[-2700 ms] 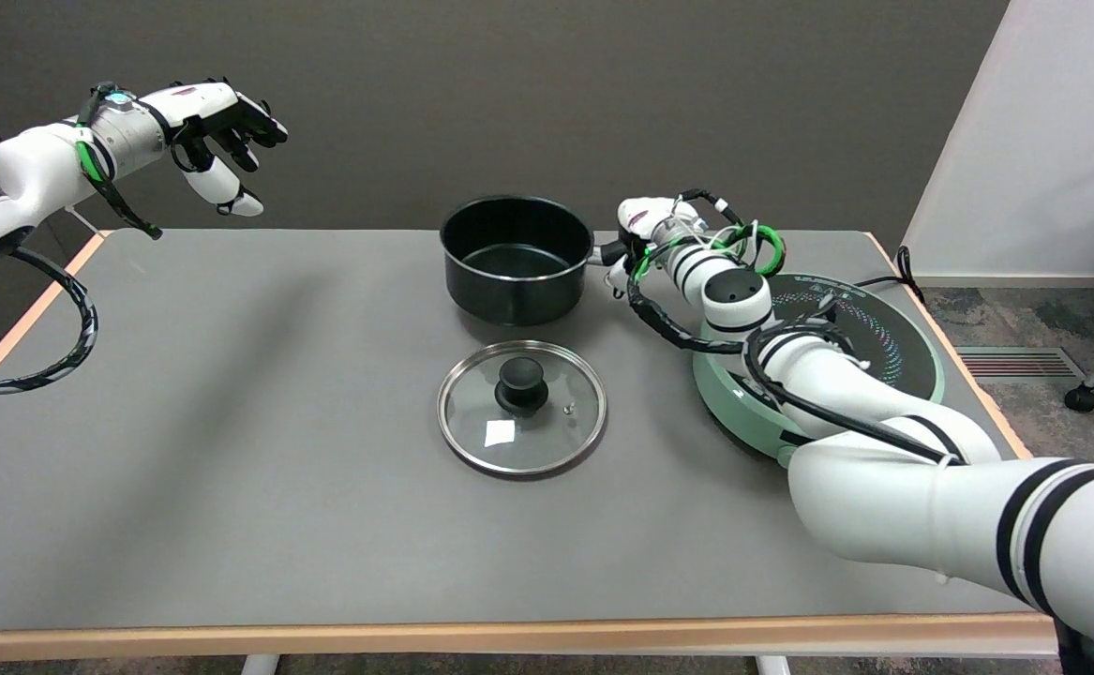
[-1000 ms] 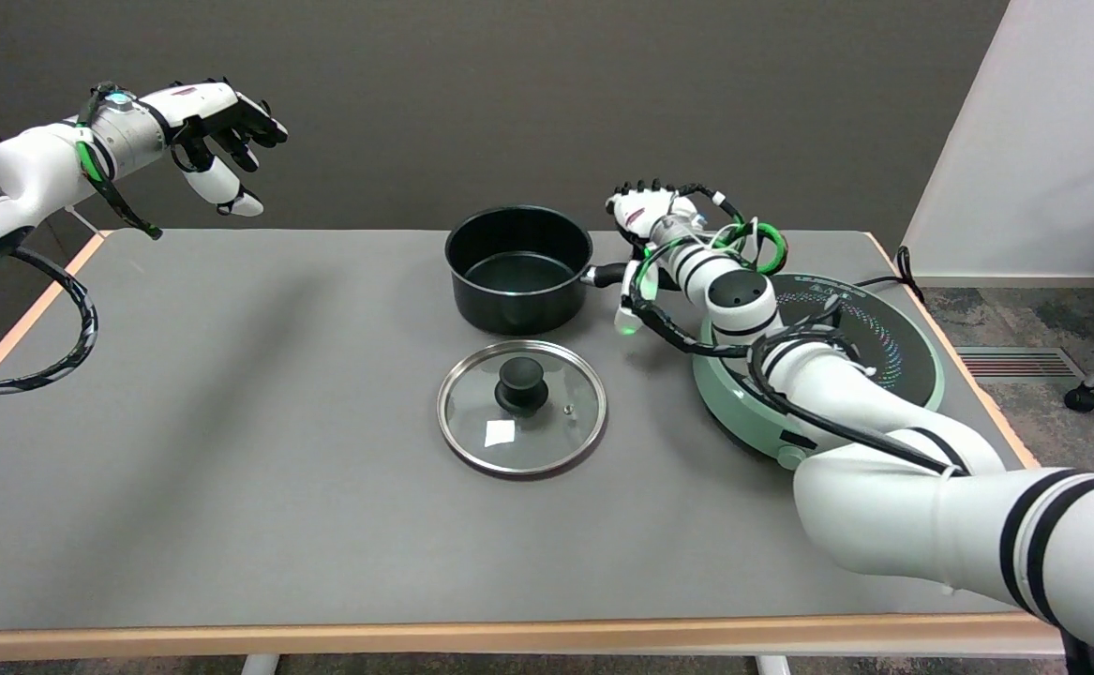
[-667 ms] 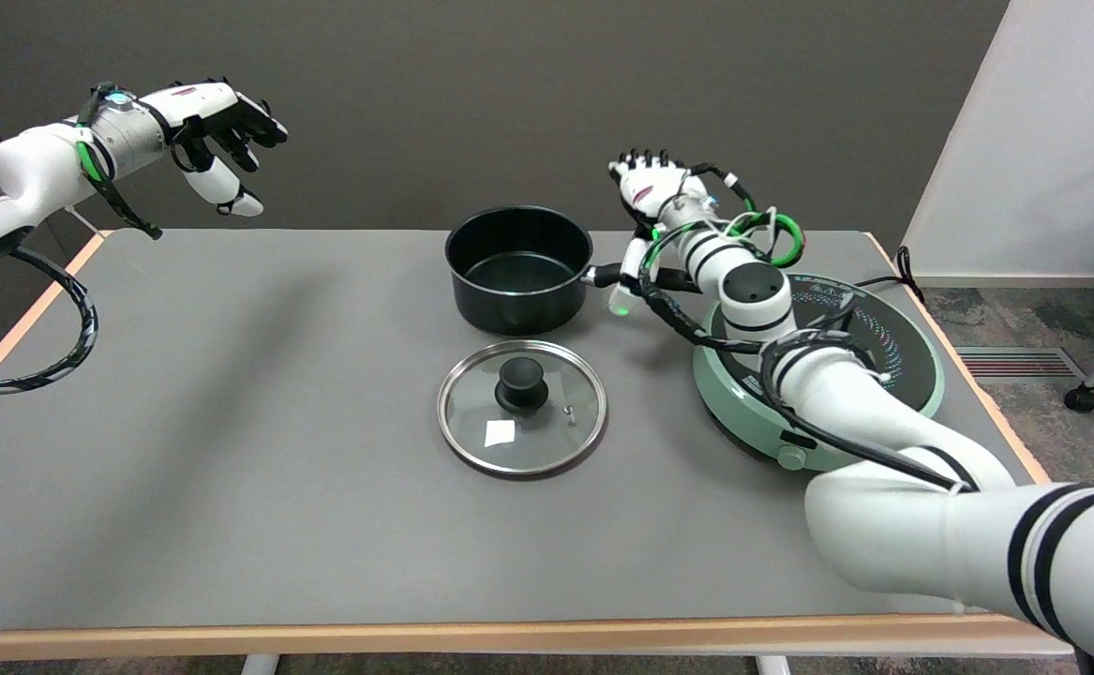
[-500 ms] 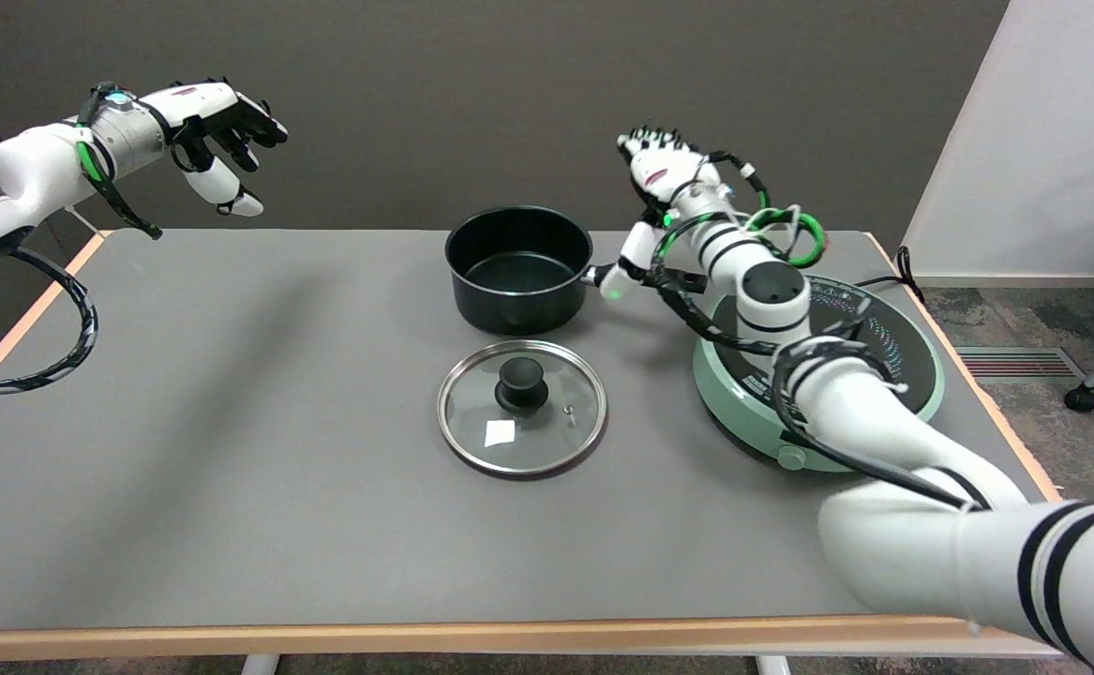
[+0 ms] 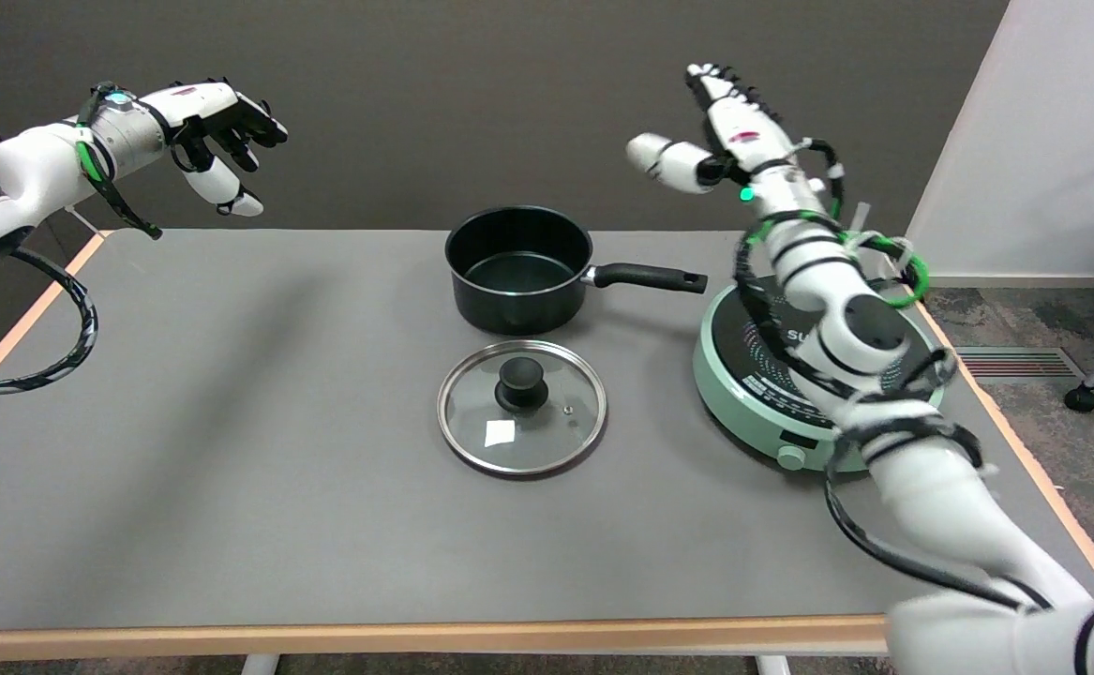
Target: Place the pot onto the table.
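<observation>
on the table point(image 5: 228, 450) sits the pot point(image 5: 518, 267), robot hand point(image 5: 725, 131) raised, empty.

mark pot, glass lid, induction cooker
pot point(image 5: 517, 302): head view, front outer wall.
glass lid point(image 5: 547, 436): head view, glass beside the knob.
induction cooker point(image 5: 743, 405): head view, green front rim.

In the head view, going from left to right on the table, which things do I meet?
Lid and pot come first, at about the same place, the lid nearer the camera; then the pot's handle; then the green cooker.
</observation>
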Motion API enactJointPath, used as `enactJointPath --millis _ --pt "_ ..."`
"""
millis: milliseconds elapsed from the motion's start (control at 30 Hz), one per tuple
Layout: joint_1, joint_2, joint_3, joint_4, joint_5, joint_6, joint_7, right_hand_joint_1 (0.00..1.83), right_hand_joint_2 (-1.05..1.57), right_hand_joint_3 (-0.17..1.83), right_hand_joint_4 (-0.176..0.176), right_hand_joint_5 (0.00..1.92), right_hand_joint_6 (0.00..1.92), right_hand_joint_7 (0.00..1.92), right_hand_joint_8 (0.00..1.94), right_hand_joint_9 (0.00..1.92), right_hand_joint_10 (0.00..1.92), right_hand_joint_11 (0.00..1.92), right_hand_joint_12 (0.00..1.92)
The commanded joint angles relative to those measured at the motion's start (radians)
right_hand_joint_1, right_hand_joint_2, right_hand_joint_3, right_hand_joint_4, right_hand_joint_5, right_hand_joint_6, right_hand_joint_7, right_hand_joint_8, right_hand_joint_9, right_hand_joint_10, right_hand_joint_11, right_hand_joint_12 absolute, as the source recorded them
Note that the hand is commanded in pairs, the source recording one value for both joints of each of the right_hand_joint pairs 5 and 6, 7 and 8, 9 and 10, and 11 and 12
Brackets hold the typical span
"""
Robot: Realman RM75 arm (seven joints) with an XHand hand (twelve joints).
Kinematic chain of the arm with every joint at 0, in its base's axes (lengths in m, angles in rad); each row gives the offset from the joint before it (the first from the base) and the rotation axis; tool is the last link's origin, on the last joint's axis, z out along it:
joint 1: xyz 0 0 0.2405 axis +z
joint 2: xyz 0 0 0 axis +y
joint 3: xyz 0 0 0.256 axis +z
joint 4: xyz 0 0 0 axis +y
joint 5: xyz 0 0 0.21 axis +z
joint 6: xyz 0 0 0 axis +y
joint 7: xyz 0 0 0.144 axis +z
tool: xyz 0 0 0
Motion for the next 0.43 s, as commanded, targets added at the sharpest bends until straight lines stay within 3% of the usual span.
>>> enactJointPath --millis 33,433 --pt "-0.393 0.007 0.194 0.496 0.450 -0.116 0.178 0.41 1.57 -0.03 -0.176 0.12 0.12 0.12 0.12 0.12 0.12 0.12 0.12" --pt "-0.482 -0.022 0.292 0.429 0.508 -0.040 0.321 0.47 1.57 0.06 -0.176 0.12 0.12 0.12 0.12 0.12 0.12 0.12 0.12"
